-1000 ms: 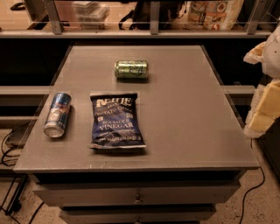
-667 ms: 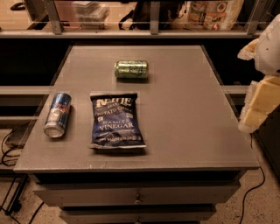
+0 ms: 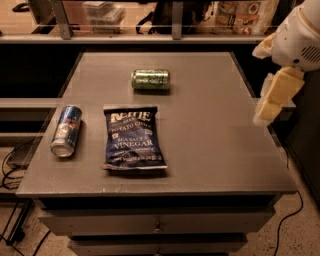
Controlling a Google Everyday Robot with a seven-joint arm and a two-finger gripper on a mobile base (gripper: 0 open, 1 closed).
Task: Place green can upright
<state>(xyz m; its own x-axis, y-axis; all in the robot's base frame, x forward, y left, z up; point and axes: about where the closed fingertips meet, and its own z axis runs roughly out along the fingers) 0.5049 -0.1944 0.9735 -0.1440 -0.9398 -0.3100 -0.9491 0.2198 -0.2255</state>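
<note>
The green can [image 3: 150, 79] lies on its side at the far middle of the grey table [image 3: 220, 135], its long axis running left to right. My gripper [image 3: 266, 111] hangs at the right edge of the table, above the surface and well to the right of the green can. It holds nothing that I can see. The white arm [image 3: 300, 35] reaches in from the upper right corner.
A dark blue chip bag [image 3: 132, 137] lies flat near the table's middle left. A blue-and-white can [image 3: 66, 130] lies on its side at the left edge. A shelf with a rail and packaged goods [image 3: 245, 12] runs behind the table. Drawers [image 3: 157, 225] sit below the front edge.
My gripper has moved to the left, closer in over the table's right edge. The cans and the chip bag have not moved.
</note>
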